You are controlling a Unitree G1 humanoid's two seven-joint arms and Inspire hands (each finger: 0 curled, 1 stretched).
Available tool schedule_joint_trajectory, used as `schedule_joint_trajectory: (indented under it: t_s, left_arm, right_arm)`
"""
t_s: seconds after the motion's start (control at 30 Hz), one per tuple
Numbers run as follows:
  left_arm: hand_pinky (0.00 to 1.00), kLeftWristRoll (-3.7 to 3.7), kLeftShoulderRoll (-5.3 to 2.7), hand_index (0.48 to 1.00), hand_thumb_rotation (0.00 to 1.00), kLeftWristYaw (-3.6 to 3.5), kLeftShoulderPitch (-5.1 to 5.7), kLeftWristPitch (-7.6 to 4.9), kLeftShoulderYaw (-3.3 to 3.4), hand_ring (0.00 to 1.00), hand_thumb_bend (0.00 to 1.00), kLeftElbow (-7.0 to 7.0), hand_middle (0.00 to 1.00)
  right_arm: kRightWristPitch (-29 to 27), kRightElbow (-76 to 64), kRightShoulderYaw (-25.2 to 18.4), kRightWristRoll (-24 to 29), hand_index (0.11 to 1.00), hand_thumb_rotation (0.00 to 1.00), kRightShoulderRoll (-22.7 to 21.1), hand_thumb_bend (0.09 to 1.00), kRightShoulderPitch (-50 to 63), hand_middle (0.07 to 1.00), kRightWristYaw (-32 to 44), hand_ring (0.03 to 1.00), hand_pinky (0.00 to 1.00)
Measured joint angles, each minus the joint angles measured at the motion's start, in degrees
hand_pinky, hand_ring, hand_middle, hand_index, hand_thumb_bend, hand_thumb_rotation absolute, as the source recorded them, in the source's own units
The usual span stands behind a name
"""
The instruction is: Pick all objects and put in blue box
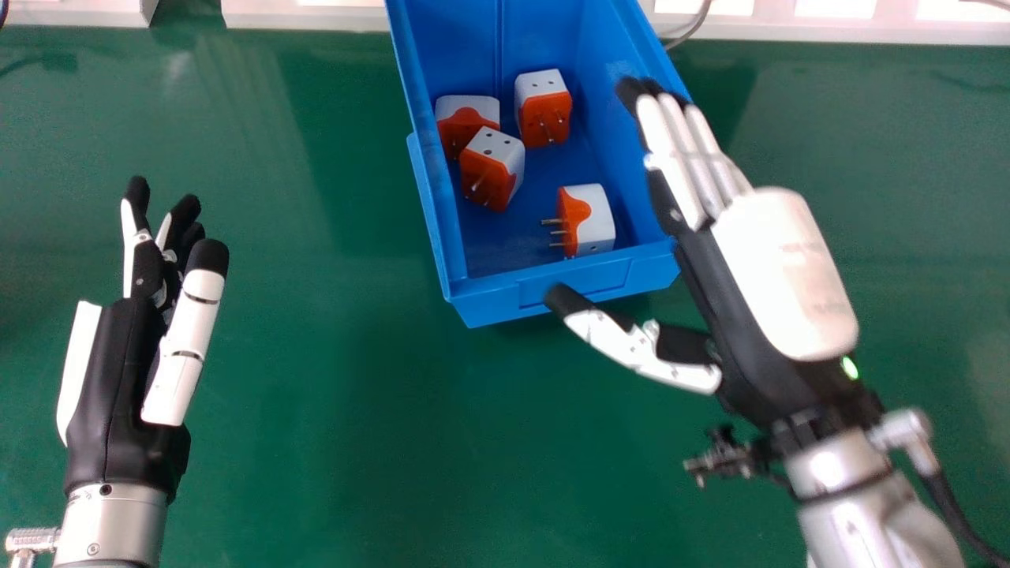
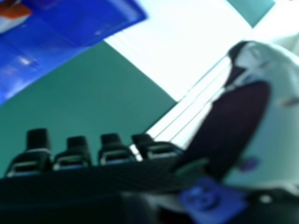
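Head view: four adapters point(image 1: 597, 221) are contained in the blue box point(image 1: 491, 304), which could be dragged if it is snagged by the open, empty right hand point(image 1: 781, 272) during a low swing.

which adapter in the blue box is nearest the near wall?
The adapter lying just inside the blue box's near wall, prongs pointing to the head view's left. The other three adapters sit farther back.

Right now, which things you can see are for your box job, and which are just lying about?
For the job: blue box; four orange-and-white plugs inside; left hand; right hand.
Just there: green table; grey cable near the box.
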Motion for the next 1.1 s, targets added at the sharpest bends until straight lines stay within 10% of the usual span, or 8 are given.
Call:
schedule_joint_trajectory:
  t_s: [0.17, 0.5, 1.1]
  left_arm:
    - [0.97, 0.05, 0.00, 0.966, 0.85, 0.04, 0.26, -0.11, 0.04, 0.97, 0.52, -0.09, 0.97]
    - [0.96, 0.07, 0.01, 0.963, 0.84, 0.14, 0.61, -0.12, 0.07, 0.97, 0.50, -0.15, 0.97]
    - [0.96, 0.05, 0.02, 0.962, 0.83, 0.05, 0.48, -0.12, 0.07, 0.97, 0.54, -0.02, 0.97]
  right_arm:
    - [-6.43, -0.38, -1.34, 9.63, 1.000, 0.98, 0.57, 0.359, 8.50, 1.000, 2.90, 1.000, 0.95]
    - [-3.56, 0.79, -4.63, 26.02, 1.000, 1.00, 6.14, 0.783, 13.24, 1.000, 11.40, 1.000, 1.00]
    - [4.32, -1.75, -8.57, 26.29, 1.000, 1.00, 10.51, 0.672, 13.71, 1.000, 17.10, 1.000, 1.00]
